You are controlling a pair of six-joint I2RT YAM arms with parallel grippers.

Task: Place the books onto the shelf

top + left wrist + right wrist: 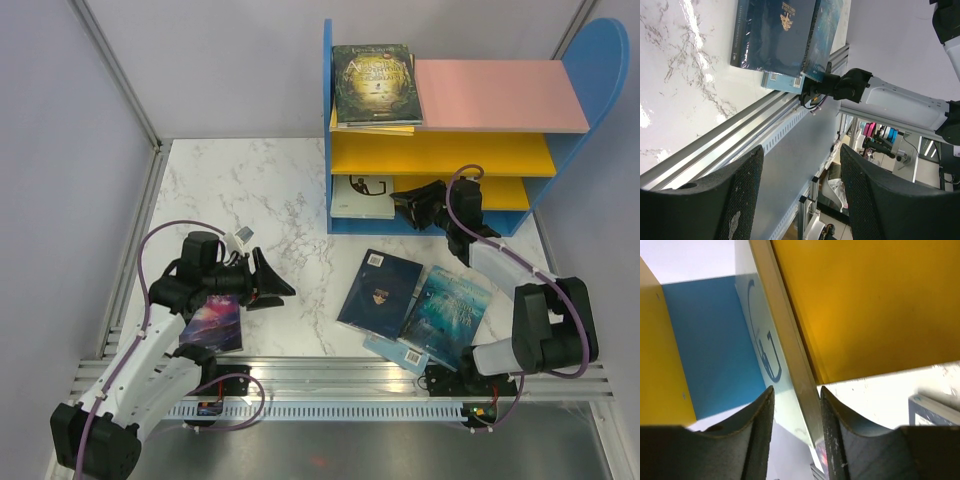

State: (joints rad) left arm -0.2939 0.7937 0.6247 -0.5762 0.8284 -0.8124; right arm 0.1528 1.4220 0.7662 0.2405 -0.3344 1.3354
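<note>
The shelf (500, 95) stands at the back right. On its pink top lies a dark green book (375, 82) with a yellow book (372, 128) under it. A white book (360, 196) rests in the lower compartment. My right gripper (408, 200) reaches into that compartment. Its fingers stand open on either side of the white book's (760, 340) edge, with a gap at the left finger. My left gripper (280, 290) hovers open and empty beside a purple galaxy book (212, 322). On the table lie a dark navy book (378, 290) and a teal ocean book (447, 308).
A pale blue book (395, 350) sticks out from under the navy and teal ones at the table's front rail (330, 375). Grey walls close the left and back. In the right wrist view the yellow board (865, 305) and blue panel (705, 350) surround the fingers.
</note>
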